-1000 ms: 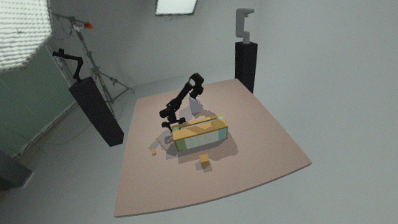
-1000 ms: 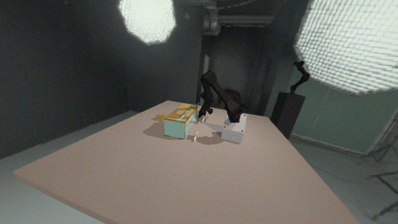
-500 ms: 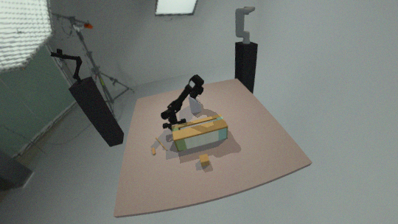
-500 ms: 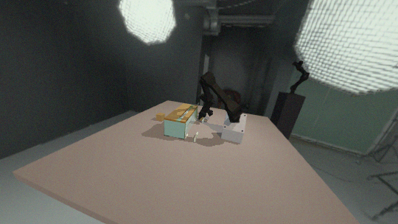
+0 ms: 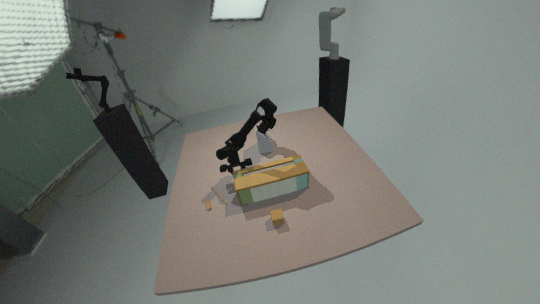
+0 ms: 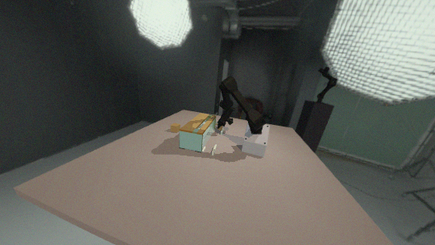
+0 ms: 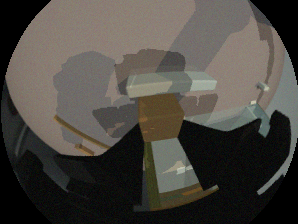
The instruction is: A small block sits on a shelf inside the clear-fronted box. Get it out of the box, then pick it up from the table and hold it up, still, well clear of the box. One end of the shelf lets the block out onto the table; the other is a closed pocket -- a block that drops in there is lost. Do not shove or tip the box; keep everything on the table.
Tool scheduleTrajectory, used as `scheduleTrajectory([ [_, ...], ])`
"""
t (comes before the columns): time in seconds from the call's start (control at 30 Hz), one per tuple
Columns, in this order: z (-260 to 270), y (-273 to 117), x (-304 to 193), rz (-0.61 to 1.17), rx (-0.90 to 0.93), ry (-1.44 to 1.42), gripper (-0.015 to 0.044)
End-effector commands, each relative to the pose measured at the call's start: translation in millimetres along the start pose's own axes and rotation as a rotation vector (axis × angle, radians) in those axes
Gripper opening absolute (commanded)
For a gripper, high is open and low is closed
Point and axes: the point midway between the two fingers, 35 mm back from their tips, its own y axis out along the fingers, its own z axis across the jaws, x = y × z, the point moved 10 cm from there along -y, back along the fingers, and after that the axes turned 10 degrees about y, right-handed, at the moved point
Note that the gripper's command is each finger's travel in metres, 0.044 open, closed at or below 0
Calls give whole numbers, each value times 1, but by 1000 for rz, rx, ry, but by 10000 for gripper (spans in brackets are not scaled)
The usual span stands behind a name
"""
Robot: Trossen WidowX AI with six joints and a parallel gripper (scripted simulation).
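Observation:
The box (image 5: 272, 176) (image 6: 192, 141) stands upright, with an orange top and clear and pale green sides. Part of the box (image 7: 154, 185) shows below the fingers in the wrist view. My gripper (image 5: 235, 169) (image 6: 221, 127) (image 7: 157, 123) is by the box's left end in the top view. It is shut on a small orange-brown block (image 7: 160, 116), whose sides meet the two black fingertips. A pale bar (image 7: 167, 84) shows just beyond the block in the wrist view. Whether the block touches the bar or the table cannot be told.
A larger orange cube (image 5: 277, 217) (image 6: 175, 127) lies on the table (image 5: 340, 225) in front of the box. A thin orange stick (image 5: 219, 195) (image 7: 80, 132) and a small orange piece (image 5: 208, 205) (image 7: 84, 149) lie left of it. A pale piece lies near the box.

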Motion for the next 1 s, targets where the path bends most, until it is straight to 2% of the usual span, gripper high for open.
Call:
scheduleTrajectory([
  [0.0,-1,-26,-12,12,9,-5,0],
  [0.33,-5,-42,-17,15,10,9,0],
  [0.97,-51,-104,-14,64,136,281,0],
])
